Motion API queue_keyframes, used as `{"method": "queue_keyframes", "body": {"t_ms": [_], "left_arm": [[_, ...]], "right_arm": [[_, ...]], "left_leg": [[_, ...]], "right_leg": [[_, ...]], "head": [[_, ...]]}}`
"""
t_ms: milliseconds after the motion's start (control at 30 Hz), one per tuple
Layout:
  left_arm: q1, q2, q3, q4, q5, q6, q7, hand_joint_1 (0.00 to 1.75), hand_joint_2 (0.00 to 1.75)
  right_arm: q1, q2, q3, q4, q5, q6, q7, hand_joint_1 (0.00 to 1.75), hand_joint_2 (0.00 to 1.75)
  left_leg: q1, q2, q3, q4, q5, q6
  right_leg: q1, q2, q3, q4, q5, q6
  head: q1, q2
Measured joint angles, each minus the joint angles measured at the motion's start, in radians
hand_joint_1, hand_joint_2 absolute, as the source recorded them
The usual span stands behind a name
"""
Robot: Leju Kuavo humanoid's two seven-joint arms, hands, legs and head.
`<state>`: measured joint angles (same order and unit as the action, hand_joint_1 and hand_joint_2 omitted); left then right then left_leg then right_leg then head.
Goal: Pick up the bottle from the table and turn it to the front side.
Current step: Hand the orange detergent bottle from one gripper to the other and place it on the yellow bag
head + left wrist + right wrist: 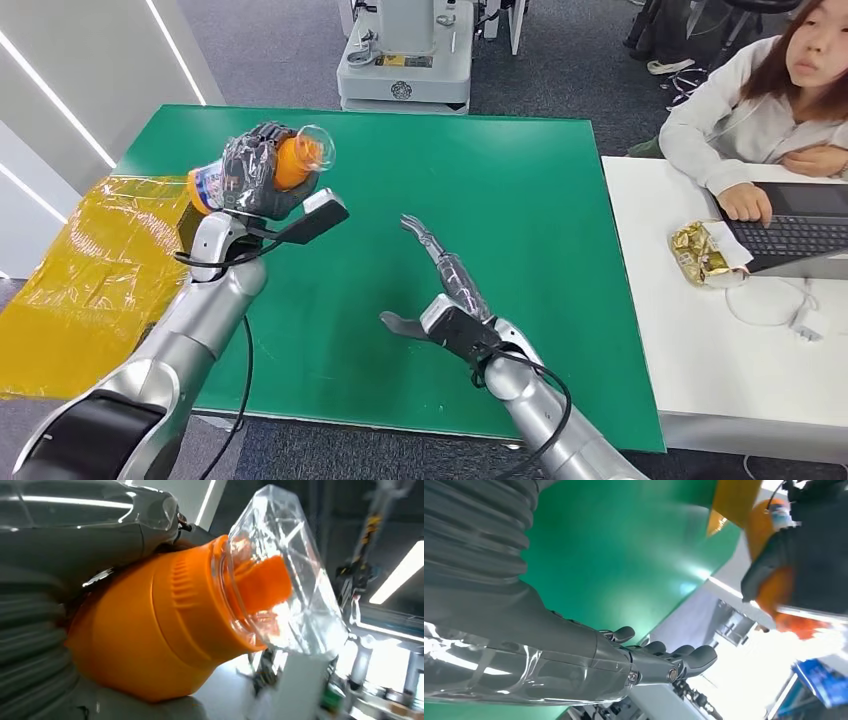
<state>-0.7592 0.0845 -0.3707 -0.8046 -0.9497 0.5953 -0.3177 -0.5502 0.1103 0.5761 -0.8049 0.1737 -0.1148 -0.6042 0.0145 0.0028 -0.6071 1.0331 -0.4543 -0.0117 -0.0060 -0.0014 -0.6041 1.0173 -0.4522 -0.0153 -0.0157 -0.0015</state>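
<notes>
The bottle [290, 162] is off the bench [520, 200] and in the air, gripped around its orange body by the left hand [255, 172], which is raised over the bench's left side near the yellow sheet [90, 270]. So the pick-up looks done. The bottle lies roughly on its side in that grip, its clear cap [315, 147] pointing toward the middle of the bench and its labelled end toward the yellow sheet. In the left wrist view the orange body [160, 630] sits tight against the grey thumb, with the clear cap [285, 575] over an orange spout. What seems left is the turning: whether the front side already faces forward cannot be told, since the fingers cover much of the label. The right hand [450, 300] holds nothing, hovering over the green surface with its fingers stretched out and apart, well clear of the bottle. At a white table on the right a person [770, 100] sits at a laptop [790, 235].
</notes>
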Motion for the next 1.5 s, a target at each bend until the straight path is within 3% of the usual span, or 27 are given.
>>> {"method": "queue_keyframes", "body": {"t_ms": [200,433,600,800,1033,1233,1500], "left_arm": [[-0.057,0.02,-0.076,0.085,-0.323,0.041,0.158,1.75,1.75],[-0.068,0.03,-0.108,0.128,-0.392,0.034,0.195,1.75,1.75],[-0.067,0.039,-0.139,0.153,-0.547,-0.052,0.278,1.75,1.75],[-0.06,0.061,-0.195,0.186,-0.557,-0.138,0.359,1.75,1.75],[-0.017,0.115,-0.214,0.208,-0.557,-0.32,0.445,1.75,1.75],[0.026,0.164,-0.215,0.218,-0.557,-0.423,0.454,1.75,1.75],[0.037,0.178,-0.207,0.242,-0.554,-0.429,0.412,1.75,1.75]], "right_arm": [[0.085,-0.045,-0.017,-0.124,-0.019,-0.037,0.007,0.0,1.75],[0.138,-0.087,-0.042,-0.203,-0.021,-0.044,0.007,0.0,1.75],[0.186,-0.113,-0.076,-0.26,-0.034,-0.072,0.001,0.0,1.75],[0.284,-0.142,-0.154,-0.372,-0.024,-0.091,0.025,0.0,1.75],[0.389,-0.152,-0.238,-0.487,0.032,-0.076,0.057,0.0,1.75],[0.446,-0.153,-0.299,-0.543,0.05,-0.076,0.064,0.0,1.75],[0.459,-0.153,-0.326,-0.559,0.058,-0.074,0.064,0.0,1.75]], "left_leg": [[0.0,0.0,0.0,0.0,0.0,0.0],[0.0,0.0,0.0,0.0,0.0,0.0],[0.0,0.0,0.0,0.0,0.0,0.0],[0.0,0.0,-0.001,0.0,0.0,0.0],[0.0,0.001,0.0,-0.001,0.0,0.0],[0.0,0.001,0.0,-0.002,0.0,0.0],[0.0,0.001,0.0,-0.002,0.0,0.0]], "right_leg": [[0.0,0.0,0.0,0.0,0.0,0.0],[0.0,0.0,0.0,0.0,0.0,0.0],[0.0,0.0,0.0,0.0,0.0,0.0],[0.0,0.0,0.0,0.0,0.0,0.0],[0.0,0.001,0.0,0.0,0.0,0.0],[0.0,0.0,0.0,0.0,0.0,-0.001],[0.0,0.0,0.0,0.0,0.0,0.0]], "head": [[0.0,0.0],[0.0,0.0],[0.0,0.0],[0.0,0.0],[0.0,0.0],[0.0,0.0],[0.0,0.0]]}}
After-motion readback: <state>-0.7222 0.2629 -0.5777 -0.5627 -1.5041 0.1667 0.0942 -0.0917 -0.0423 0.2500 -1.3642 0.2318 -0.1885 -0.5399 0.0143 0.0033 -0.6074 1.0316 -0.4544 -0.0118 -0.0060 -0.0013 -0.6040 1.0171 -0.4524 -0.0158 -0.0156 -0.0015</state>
